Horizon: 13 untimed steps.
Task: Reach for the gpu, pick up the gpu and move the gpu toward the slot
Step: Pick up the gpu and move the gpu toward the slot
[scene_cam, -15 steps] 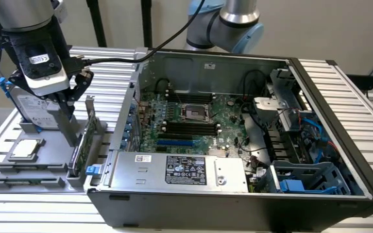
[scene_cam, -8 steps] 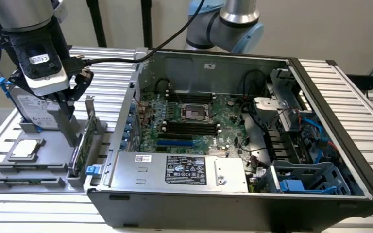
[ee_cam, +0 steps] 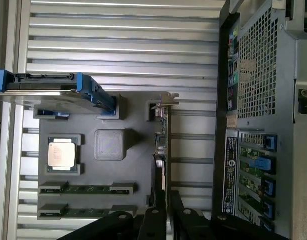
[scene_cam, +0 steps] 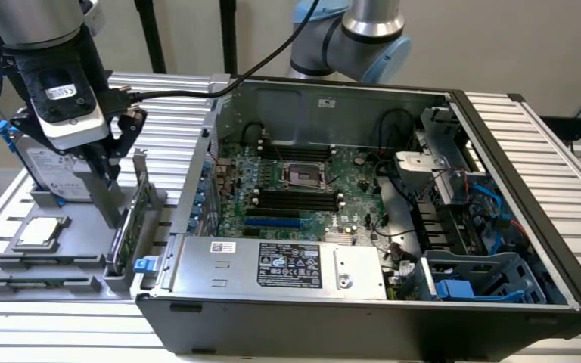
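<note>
Fingers (ee_cam: 153,224) flank thin green gpu (ee_cam: 162,145) standing edgewise, silver-bracketed

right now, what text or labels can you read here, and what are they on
Nothing reads clearly.
Power supply: black and white labels, print too small.
Hard drive: label blurred.
Robot arm: white sticker, unreadable.
Computer case: rear sticker, too small.

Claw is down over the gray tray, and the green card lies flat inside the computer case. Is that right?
No. The green card is not inside the computer case: it stands on edge in the gray tray, beside the case, as the exterior view shows. The claw is down over the gray tray.
</note>
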{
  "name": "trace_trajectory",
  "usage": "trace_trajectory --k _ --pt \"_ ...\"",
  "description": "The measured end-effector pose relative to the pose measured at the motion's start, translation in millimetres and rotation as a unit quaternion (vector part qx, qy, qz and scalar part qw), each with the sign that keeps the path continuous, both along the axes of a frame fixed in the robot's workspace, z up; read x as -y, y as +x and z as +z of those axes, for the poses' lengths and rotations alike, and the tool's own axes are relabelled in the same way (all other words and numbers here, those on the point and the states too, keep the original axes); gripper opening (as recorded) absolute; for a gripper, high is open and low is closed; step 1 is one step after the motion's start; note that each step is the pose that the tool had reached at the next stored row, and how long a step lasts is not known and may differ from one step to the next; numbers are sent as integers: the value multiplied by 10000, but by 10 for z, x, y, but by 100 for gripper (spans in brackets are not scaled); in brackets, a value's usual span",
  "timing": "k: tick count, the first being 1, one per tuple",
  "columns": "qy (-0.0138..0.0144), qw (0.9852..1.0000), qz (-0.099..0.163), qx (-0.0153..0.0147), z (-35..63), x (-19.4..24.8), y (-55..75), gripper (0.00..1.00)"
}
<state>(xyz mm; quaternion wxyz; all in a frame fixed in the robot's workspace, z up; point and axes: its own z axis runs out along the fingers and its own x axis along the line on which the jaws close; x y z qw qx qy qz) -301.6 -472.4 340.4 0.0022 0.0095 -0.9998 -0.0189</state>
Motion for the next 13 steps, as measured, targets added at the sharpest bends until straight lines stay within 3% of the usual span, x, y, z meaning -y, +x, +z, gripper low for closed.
trace_trajectory --k 2,3,6,13 --pt "-1 10000 0 0 -3 0 0 30" --pt "-3 10000 0 -2 -14 0 1 30" --pt "-7 10000 0 -31 -52 0 0 42" --pt "-7 10000 -30 -35 -179 -7 0 42"
